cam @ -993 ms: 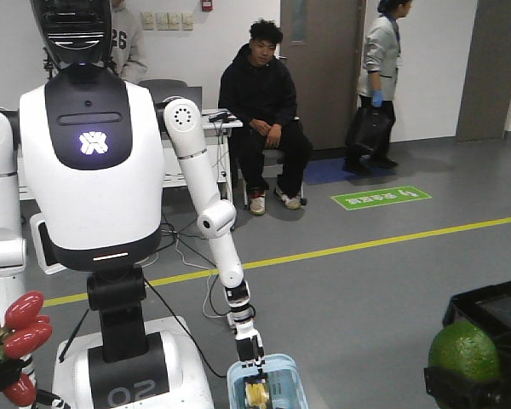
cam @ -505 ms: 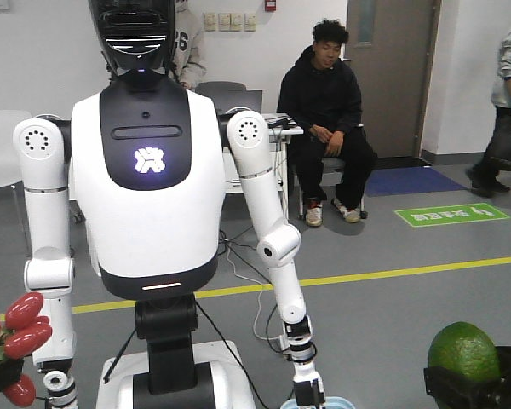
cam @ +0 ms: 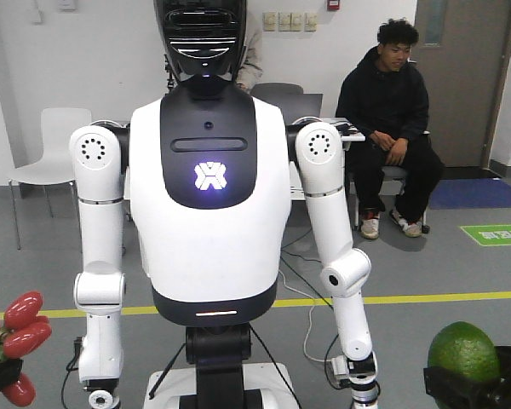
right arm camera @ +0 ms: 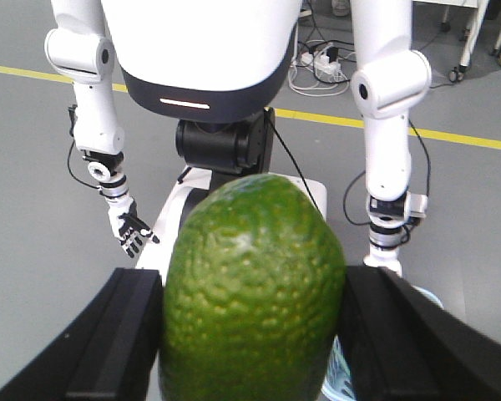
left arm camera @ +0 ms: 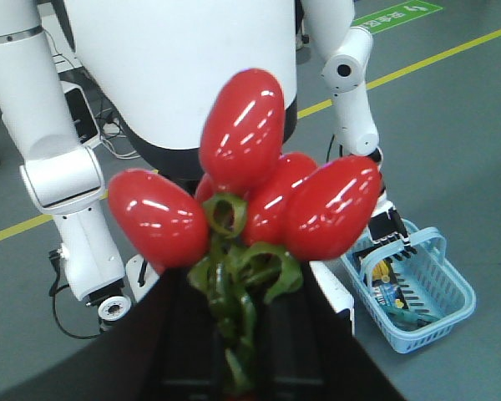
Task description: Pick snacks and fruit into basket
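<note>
left hand point(left arm camera: 234, 351) clenched on stem of red fruit cluster point(left arm camera: 250, 196), lower left of front view, lifted for carrying | right hand point(right arm camera: 250, 351) clamped on green avocado point(right arm camera: 250, 288), lower right | basket point(left arm camera: 413, 288) on floor by humanoid, not yet reached

- I see glossy, smooth red fruits point(left arm camera: 259, 184) above crinkled green leaves.
- Avocado point(right arm camera: 250, 292) skin looks bumpy, slightly shiny.
- Humanoid robot point(cam: 209, 196) behind the avocado: glossy white plastic shell.
- Light-blue slotted plastic basket point(left arm camera: 413, 288).
</note>
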Motion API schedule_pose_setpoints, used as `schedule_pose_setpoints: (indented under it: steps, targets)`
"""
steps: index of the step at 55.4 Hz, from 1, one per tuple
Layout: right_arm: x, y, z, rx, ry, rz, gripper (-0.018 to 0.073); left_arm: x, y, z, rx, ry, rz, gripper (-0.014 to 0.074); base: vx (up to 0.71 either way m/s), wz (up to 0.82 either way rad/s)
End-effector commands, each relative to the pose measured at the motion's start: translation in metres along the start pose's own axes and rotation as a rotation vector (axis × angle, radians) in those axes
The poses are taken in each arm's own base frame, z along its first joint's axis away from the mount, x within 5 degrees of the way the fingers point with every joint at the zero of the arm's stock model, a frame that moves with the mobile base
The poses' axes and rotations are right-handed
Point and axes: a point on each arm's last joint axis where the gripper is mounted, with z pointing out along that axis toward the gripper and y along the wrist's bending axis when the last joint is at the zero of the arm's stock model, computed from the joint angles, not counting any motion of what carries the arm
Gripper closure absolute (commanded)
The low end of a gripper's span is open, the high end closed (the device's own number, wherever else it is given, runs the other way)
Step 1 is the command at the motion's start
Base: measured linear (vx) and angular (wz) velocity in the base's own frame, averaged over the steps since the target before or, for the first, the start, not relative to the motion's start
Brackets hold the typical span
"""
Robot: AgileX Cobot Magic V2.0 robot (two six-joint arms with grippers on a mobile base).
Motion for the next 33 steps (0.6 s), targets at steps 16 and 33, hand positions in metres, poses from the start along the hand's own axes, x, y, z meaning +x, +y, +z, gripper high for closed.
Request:
schedule_pose_setpoints:
  steps: [16,33]
  targets:
    - [-0.0191,0.0001,-0.0083,0.003,-0.137,-0.005,0.0568,-0.0114,0.0026,-0.0041,-0.034,-0.06,-0.018,0.0602,0.13,0.2]
    - [-0.0191,0.0001,-0.0083,0.003,-0.136,-0.005,0.0568,-0.0114,0.0026,-0.0041,-0.034,-0.06,-0.018,0.0602,0.08,0.13]
